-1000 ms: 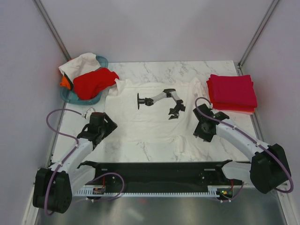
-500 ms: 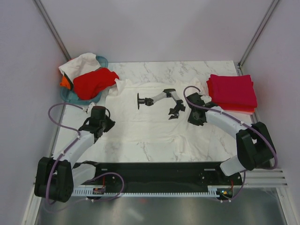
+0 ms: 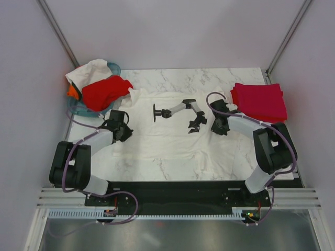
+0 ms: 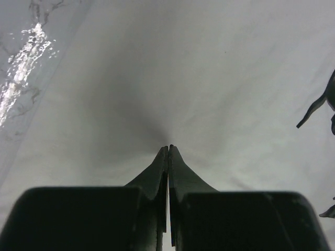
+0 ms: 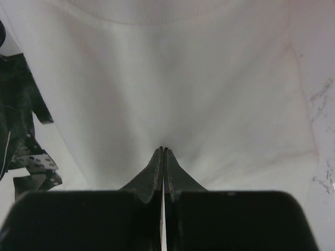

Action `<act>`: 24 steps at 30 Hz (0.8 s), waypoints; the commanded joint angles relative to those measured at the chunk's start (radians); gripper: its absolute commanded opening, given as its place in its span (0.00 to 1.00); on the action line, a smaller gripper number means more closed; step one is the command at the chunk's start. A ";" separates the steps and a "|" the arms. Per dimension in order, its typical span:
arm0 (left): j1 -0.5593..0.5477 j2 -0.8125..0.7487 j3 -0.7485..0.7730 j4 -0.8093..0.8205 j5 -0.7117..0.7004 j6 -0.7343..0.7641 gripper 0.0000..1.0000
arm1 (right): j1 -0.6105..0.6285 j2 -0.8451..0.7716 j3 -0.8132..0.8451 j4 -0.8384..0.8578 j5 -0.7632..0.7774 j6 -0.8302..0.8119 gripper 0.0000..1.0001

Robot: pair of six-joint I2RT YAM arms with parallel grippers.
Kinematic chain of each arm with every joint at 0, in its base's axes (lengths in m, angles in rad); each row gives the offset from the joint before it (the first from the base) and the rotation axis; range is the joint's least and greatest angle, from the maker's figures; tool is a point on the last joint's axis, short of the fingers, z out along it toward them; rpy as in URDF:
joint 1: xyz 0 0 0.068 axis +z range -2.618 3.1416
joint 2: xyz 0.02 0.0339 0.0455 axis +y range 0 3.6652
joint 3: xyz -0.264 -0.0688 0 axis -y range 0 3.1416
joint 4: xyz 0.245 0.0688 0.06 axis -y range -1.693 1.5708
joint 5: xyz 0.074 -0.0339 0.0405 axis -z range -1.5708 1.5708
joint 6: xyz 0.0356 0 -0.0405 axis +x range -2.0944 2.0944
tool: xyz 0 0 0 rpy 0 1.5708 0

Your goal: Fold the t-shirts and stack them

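Observation:
A large white t-shirt [image 3: 167, 137] with a black printed figure [image 3: 180, 112] lies spread flat in the middle of the marble table. My left gripper [image 3: 123, 130] is shut on the shirt's left side; in the left wrist view the cloth [image 4: 209, 78] puckers at the closed tips of the left gripper [image 4: 168, 147]. My right gripper [image 3: 218, 125] is shut on the shirt's right side, and folds in the cloth [image 5: 183, 78] radiate from the tips of the right gripper [image 5: 164, 149]. Folded red and crimson t-shirts [image 3: 259, 103] are stacked at the far right.
A teal basket [image 3: 111, 68] at the far left holds a crumpled red shirt [image 3: 104, 91], white cloth [image 3: 89, 70] and a bit of orange cloth [image 3: 72, 91]. Bare marble [image 3: 172, 167] lies between the shirt's hem and the near edge. Frame posts stand at both far corners.
Both arms moved away from the near edge and inward over the white shirt. Both grippers went from open to shut, pinching the cloth.

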 commanded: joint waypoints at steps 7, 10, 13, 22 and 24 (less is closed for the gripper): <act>-0.003 0.228 0.150 0.030 0.018 -0.049 0.02 | -0.063 0.103 0.054 0.123 -0.037 -0.011 0.00; -0.009 0.290 0.221 0.000 -0.008 -0.053 0.02 | -0.093 0.169 0.102 0.130 -0.049 0.000 0.00; -0.007 0.319 0.256 -0.003 -0.036 -0.075 0.02 | -0.111 0.233 0.168 0.133 -0.043 -0.002 0.00; -0.007 0.407 0.408 -0.026 -0.010 -0.084 0.02 | -0.119 0.327 0.321 0.110 -0.060 -0.009 0.00; -0.018 0.362 0.383 -0.023 -0.042 -0.078 0.02 | -0.122 0.286 0.283 0.120 -0.046 -0.028 0.00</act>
